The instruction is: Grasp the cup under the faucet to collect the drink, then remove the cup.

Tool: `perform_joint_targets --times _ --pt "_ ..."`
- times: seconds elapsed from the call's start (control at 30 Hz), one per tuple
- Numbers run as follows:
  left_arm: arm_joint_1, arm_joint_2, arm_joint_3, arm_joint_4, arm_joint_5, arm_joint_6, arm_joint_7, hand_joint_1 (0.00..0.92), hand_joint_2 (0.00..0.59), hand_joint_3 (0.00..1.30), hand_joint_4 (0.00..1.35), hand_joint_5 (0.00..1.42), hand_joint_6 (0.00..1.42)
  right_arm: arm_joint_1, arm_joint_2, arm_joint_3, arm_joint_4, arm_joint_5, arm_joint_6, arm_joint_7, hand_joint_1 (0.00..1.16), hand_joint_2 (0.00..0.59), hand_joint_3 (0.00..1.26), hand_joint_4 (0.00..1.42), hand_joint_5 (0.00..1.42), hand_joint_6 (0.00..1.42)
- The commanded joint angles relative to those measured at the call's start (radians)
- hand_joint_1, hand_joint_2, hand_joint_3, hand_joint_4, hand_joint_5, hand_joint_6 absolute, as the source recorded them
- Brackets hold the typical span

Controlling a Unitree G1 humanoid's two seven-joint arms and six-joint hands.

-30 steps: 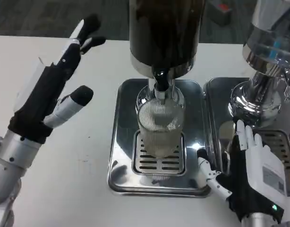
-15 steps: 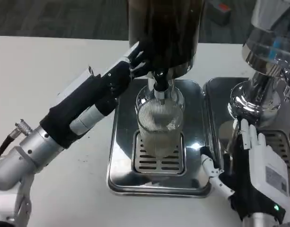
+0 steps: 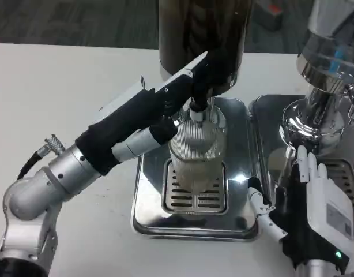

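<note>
Beneath the faucet [image 3: 196, 109], cup [image 3: 195, 151] on tray [image 3: 148, 190]; left hand [image 3: 165, 98] fingers unreadable there, right hand [image 3: 315, 216] fingers spread, empty

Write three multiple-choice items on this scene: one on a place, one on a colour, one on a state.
1. Where does the cup stand?
A. on the bare table
B. on the tray grate under the faucet
C. in the right hand

2. What colour is the table?
A. white
B. green
C. red

3. What is the right hand doing?
A. gripping the cup
B. pressing the faucet
C. holding nothing, beside the tray

Key: B, the cup sits on the slotted grate below the faucet; A, the tabletop is plain white; C, its fingers are apart, clear of the cup.
</note>
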Motion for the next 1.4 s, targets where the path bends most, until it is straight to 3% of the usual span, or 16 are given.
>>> perform_joint_targets --times 0.03,0.7,0.93,1.17,1.33,1.4 --pt "-0.005 0.004 -0.01 -0.038 0.07 -0.047 0.005 0.0 0.084 0.05 0.0 0.1 0.05 0.007 0.007 -0.003 0.007 0.012 -0.005 -0.017 0.31 0.328 0.0 0.0 0.0 0.03" --pt "-0.012 0.097 -0.054 -0.053 0.447 -0.261 0.251 0.0 0.098 0.09 0.0 0.12 0.07 0.011 0.008 -0.005 -0.001 0.027 -0.001 -0.01 0.31 0.337 0.0 0.0 0.0 0.03" --pt "-0.023 0.123 -0.082 -0.068 0.573 -0.293 0.361 0.0 0.1 0.1 0.0 0.11 0.07 0.008 0.01 -0.01 0.002 0.04 -0.003 -0.009 0.31 0.341 0.0 0.0 0.0 0.03" --pt "-0.02 0.139 -0.117 -0.076 0.611 -0.295 0.421 0.0 0.104 0.1 0.0 0.11 0.07 0.012 0.009 -0.01 -0.004 0.043 -0.002 -0.011 0.32 0.342 0.0 0.0 0.0 0.03" --pt "-0.017 0.151 -0.136 -0.079 0.613 -0.295 0.447 0.0 0.106 0.11 0.0 0.1 0.07 0.016 0.007 -0.02 -0.012 0.089 -0.038 -0.003 0.32 0.341 0.0 0.0 0.0 0.03" --pt "-0.017 0.154 -0.14 -0.077 0.615 -0.295 0.456 0.0 0.108 0.11 0.0 0.1 0.07 0.018 0.005 -0.042 0.0 0.158 -0.096 -0.001 0.38 0.328 0.0 0.0 0.0 0.03"
